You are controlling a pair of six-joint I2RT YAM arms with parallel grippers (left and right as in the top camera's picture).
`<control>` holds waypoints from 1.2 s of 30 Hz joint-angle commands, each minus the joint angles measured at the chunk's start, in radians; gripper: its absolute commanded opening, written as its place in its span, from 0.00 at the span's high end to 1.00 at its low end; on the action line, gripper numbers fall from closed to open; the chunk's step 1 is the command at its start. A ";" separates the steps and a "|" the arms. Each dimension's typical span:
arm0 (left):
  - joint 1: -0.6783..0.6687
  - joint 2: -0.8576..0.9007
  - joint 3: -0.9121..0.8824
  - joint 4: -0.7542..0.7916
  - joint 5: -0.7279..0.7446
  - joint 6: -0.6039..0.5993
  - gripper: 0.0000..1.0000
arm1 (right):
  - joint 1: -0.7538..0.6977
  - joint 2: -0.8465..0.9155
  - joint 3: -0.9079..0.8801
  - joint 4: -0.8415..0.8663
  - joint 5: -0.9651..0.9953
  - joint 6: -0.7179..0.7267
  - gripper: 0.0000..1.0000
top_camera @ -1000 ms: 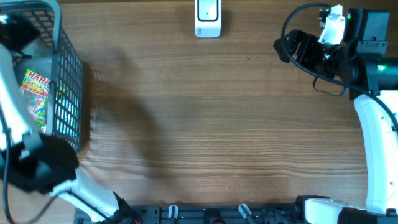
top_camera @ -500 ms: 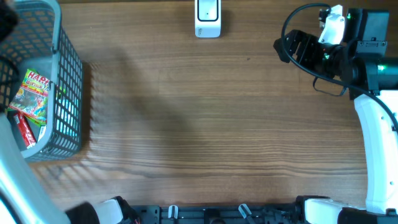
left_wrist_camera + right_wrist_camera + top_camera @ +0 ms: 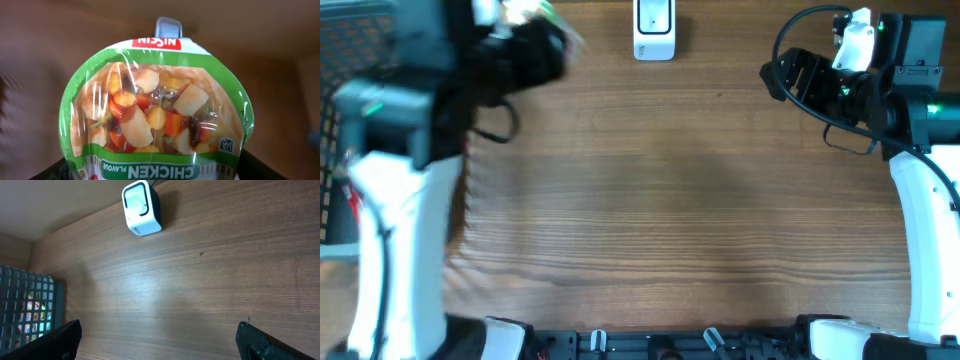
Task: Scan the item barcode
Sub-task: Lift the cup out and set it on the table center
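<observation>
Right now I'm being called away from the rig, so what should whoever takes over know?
Left gripper: shut on the Nissin chicken cup noodles, held in the air to the left of the barcode scanner, lid towards the wrist camera.
Right gripper: open, holding nothing, over the right end of the table.
Plastic basket: at the table's left edge, with other packets inside.
Done: the cup is picked up and out of the basket.
Left: bring the cup in front of the scanner's window and present its barcode, which no view shows.
</observation>
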 commanded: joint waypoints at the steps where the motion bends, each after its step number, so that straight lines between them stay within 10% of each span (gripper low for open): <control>1: -0.126 0.113 0.002 -0.076 -0.013 -0.021 0.32 | -0.003 0.007 0.014 0.000 -0.016 0.008 0.00; 15: -0.260 0.467 0.002 -0.378 0.081 0.034 0.32 | -0.003 0.007 0.014 0.000 -0.016 0.008 0.00; 36: -0.362 0.809 -0.006 -0.320 0.129 0.029 0.23 | -0.003 0.007 0.014 0.000 -0.016 0.008 0.00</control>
